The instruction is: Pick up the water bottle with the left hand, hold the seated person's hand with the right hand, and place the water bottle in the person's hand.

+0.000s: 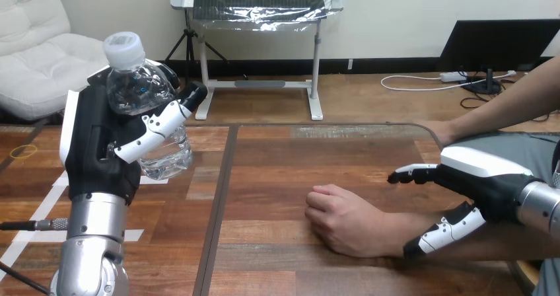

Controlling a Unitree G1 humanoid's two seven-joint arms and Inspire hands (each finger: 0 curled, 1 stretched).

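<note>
Nearest, the person's hand (343,220) rests on the wooden surface (277,177) as a loose fist, knuckles toward the middle, so no open palm is offered. Just behind its wrist, the right robot hand (485,180) reaches in from the right with its fingers fairly straight. They lie on the far side of the person's forearm (386,233) and the thumb on the near side. It straddles the forearm but is not seen closing round it, and I cannot tell whether it touches.

Farther back at the left, the left robot hand (99,147) is raised well above the surface and grasps the water bottle (135,88). Its fingers and thumb wrap the clear body while the white cap stands upright above them.

As I judge it, the pick-up is done and the hand-holding step is only at the approach. The handover is still left: the bottle is high and well apart from the person's hand, and the fist would need to open.
</note>
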